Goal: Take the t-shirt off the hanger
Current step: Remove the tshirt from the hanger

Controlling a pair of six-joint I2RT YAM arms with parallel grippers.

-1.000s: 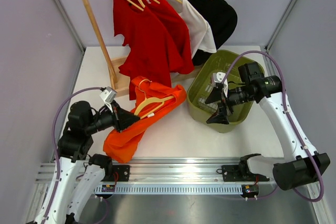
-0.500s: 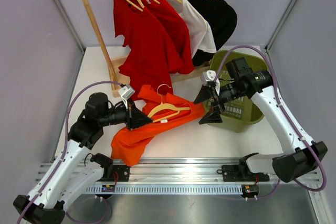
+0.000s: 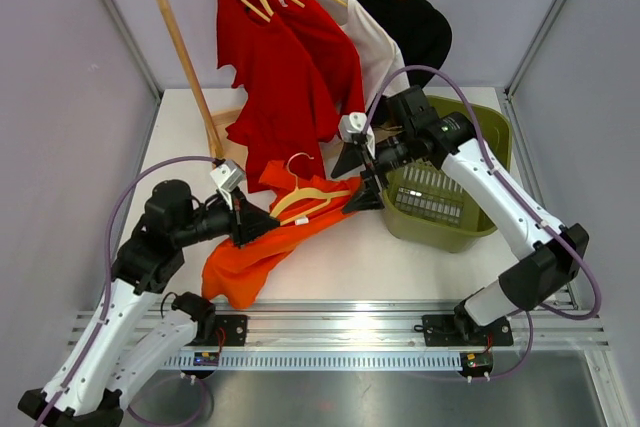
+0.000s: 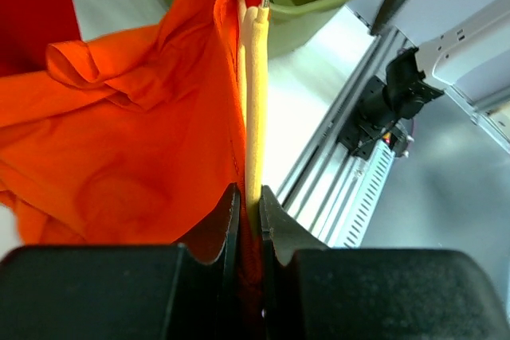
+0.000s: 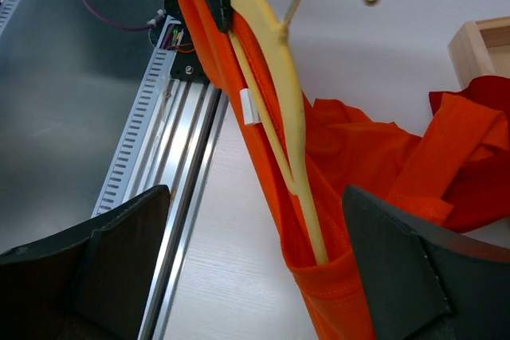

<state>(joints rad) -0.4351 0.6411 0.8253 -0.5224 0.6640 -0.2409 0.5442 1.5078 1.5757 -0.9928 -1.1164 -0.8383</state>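
An orange t-shirt [image 3: 250, 257] hangs on a cream wooden hanger [image 3: 305, 199], lifted at a slant over the table. My left gripper [image 3: 262, 225] is shut on the hanger's left arm with shirt fabric pinched along with it; in the left wrist view the hanger [image 4: 255, 101] and shirt [image 4: 119, 133] run up from the gripper [image 4: 249, 201]. My right gripper [image 3: 362, 182] stands open at the hanger's right end. In the right wrist view that gripper [image 5: 255, 197] straddles the hanger [image 5: 279, 77] tip inside the shirt's [image 5: 358, 157] sleeve, without touching it.
A wooden rack [image 3: 185, 57] at the back holds red shirts [image 3: 290, 77], a white one [image 3: 375, 57] and a black one [image 3: 420, 27] on hangers. A green basket [image 3: 440, 232] sits right of the orange shirt. A metal rail [image 3: 330, 332] runs along the near edge.
My right arm has swung left from over the basket to the hanger's right end, still open. My left gripper has lifted the hanger and shirt slightly and shifted them.
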